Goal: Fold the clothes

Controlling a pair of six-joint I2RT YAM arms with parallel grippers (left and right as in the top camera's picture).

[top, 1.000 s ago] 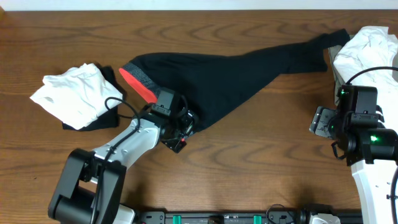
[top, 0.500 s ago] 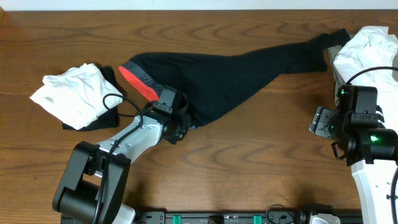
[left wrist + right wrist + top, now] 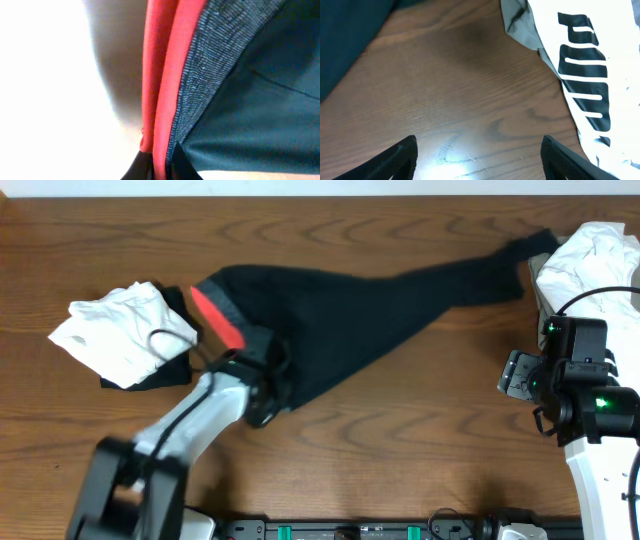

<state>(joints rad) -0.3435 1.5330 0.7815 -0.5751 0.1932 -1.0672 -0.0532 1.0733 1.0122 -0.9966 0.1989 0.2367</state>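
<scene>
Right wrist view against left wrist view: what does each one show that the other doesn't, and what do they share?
Only the right wrist view shows the white top with black PUMA print and the right hand, open and holding nothing above the brown wooden table. Only the left wrist view shows the red-and-grey waistband, close up, running down into the left hand, whose dark fingers look closed on it. Both show dark fabric of the long black pants.

Matt black cloth pants [image 3: 370, 300], the waistband [image 3: 205, 75] a finely ribbed grey knit edged in smooth red fabric, against a faintly glossy, dark-grained wooden table [image 3: 470, 100] and a soft white cloth top [image 3: 625, 100] with flat black print.
</scene>
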